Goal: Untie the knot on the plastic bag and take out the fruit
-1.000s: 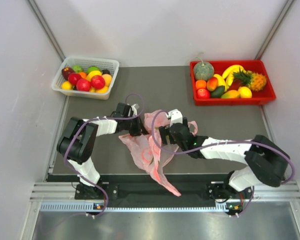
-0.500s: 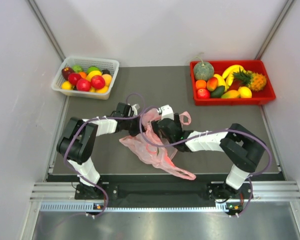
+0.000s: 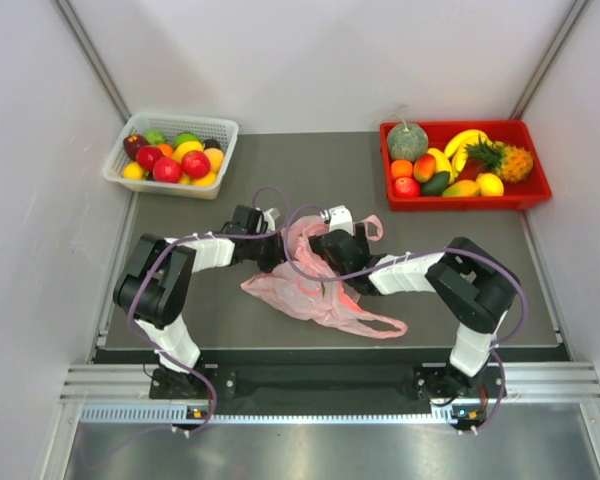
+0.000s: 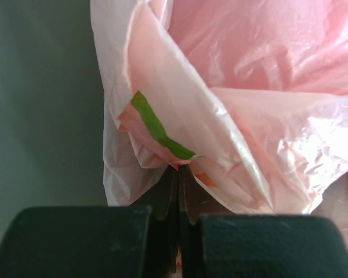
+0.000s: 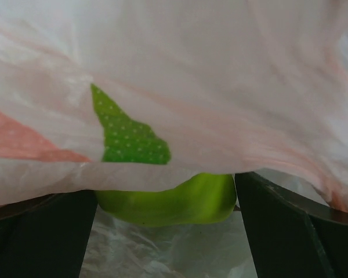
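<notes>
The left hand (image 4: 178,174) is pinching shut on the edge of the plastic bag (image 3: 315,300), at its 10 o'clock side, mid-table (image 3: 180,300). The right hand (image 5: 165,188) is sitting at 1 o'clock, fingers spread wide with a green fruit (image 5: 180,202) between them under the film.

Pink plastic bag (image 5: 220,69) draped over green fruit (image 5: 174,204), fruit between wide-spread right gripper (image 5: 165,229) fingers

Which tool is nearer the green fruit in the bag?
Right. The right tool straddles the green fruit under the bag; the left tool only pinches a bag fold.
</notes>
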{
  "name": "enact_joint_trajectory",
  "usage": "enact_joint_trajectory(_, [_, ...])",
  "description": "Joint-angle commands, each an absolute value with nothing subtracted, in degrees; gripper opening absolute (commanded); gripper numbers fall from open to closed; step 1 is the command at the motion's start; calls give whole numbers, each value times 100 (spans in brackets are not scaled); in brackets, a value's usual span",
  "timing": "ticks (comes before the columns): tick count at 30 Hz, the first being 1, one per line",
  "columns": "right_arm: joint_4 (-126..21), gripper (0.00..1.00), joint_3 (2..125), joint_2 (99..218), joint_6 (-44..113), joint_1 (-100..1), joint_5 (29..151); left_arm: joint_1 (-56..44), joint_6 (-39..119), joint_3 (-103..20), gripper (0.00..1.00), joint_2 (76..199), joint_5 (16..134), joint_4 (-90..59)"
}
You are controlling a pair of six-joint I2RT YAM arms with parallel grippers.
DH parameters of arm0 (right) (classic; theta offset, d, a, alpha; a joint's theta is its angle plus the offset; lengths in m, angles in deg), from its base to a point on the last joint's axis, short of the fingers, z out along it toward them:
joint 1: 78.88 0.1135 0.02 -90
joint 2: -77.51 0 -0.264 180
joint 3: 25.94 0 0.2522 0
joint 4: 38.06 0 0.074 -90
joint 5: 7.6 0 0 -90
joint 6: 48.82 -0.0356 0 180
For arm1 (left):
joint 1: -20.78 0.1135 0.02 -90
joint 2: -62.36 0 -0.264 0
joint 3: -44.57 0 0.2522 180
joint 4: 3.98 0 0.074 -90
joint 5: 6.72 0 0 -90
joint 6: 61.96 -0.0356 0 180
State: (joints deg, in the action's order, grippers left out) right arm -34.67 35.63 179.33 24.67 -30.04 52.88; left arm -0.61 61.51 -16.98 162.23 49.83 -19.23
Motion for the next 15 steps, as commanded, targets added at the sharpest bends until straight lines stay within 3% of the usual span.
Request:
enact_joint_trajectory(1, [-3292, 96, 3791, 17999, 2492, -3063, 5199, -49, 6073, -1692, 0, 16044, 4865, -1826])
enact_joint_trajectory(5, [-3099, 82, 3730, 17973, 2588, -3107, 5269, -49, 6082, -1683, 0, 16062, 4857, -1826])
enact_joint_trajectory(6, [-2951, 69, 3678, 17938, 2597, -3116, 5295, -49, 6073, -1674, 0, 16062, 4865, -1818])
enact_joint_trajectory(8, [-2757, 52, 3449, 17719, 2650, -3124, 5295, -49, 6056, -1666, 0, 16044, 4883, -1835])
enact_joint_trajectory(9, [-2626, 36, 3370, 17614, 2659, -3125, 5304, -49, 6056, -1666, 0, 16044, 4883, -1844])
enact_joint_trajectory(10, [-2589, 27, 3204, 17378, 2650, -3116, 5313, -49, 6047, -1657, 0, 16036, 4892, -1853])
enact_joint_trajectory(11, [-2589, 12, 3124, 17245, 2650, -3107, 5348, -40, 6047, -1648, 0, 16044, 4909, -1853])
enact_joint_trajectory(13, [-2738, 2, 2957, 16825, 2615, -3116, 5445, -49, 6047, -1639, 0, 16027, 4909, -1835])
enact_joint_trajectory(15, [-3150, 0, 2860, 16498, 2536, -3107, 5619, -49, 6073, -1595, 0, 16027, 4936, -1826])
